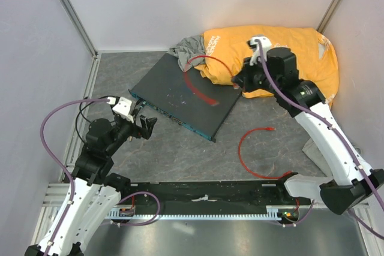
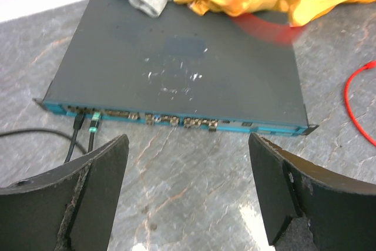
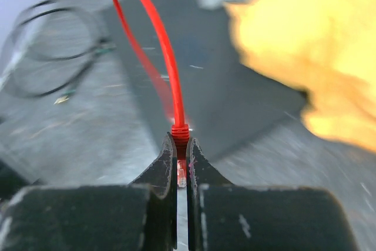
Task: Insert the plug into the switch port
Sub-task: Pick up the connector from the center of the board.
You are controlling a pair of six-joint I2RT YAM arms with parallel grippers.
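The right tool (image 3: 181, 145) is pressed together on the plug (image 3: 181, 174). The plug's clear body sits between the fingers, its red boot is at their tips, and the red cable (image 3: 157, 39) arches away over the switch (image 1: 180, 94). From overhead, this grip hangs by the box's far right corner, beside the yellow cloth (image 1: 282, 46). That is well apart from the port row (image 2: 176, 120) on the blue-green front edge. The left tool (image 2: 188, 145) is spread wide and empty, facing that edge.

The plug looks light, hard and slick, with a latch tab that would probably snap easily. The springy cable will likely twist it. Its nose seems to point back into the tool, so it probably needs re-taking by the flat sides near the boot, nose free. The flat box may slide on the surface (image 1: 180, 154) when pushed.
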